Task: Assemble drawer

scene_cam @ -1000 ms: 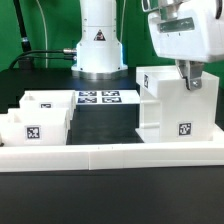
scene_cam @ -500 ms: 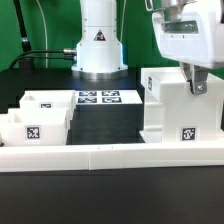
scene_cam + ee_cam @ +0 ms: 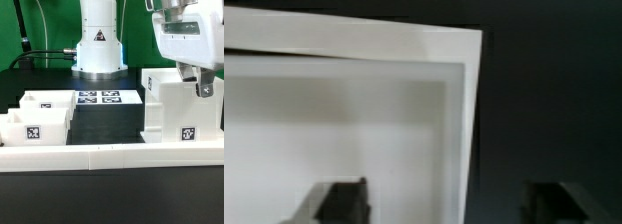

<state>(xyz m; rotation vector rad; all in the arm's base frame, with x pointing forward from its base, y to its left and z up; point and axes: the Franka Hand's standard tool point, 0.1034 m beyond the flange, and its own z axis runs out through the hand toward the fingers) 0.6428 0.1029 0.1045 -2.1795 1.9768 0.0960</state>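
**Jaws Straddle the Big Box's Side Wall**

Just behind the low white wall [image 3: 100, 155], the big box [image 3: 178, 108] sits on the tabletop [image 3: 105, 128], on the exterior view's right. The jaws are apart, one on each side of the box's thin side wall [image 3: 461, 150], and are no longer pinching it. The two small trays [image 3: 35, 118] sit close together, on the exterior view's left.

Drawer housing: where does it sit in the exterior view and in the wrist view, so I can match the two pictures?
Exterior view: the drawer housing stands at the exterior view's right, behind the low border wall.
Wrist view: the drawer housing fills most of the picture, with one wall edge running between the fingers of the claw.
Shared landmark: the claw, open over that wall in both views.
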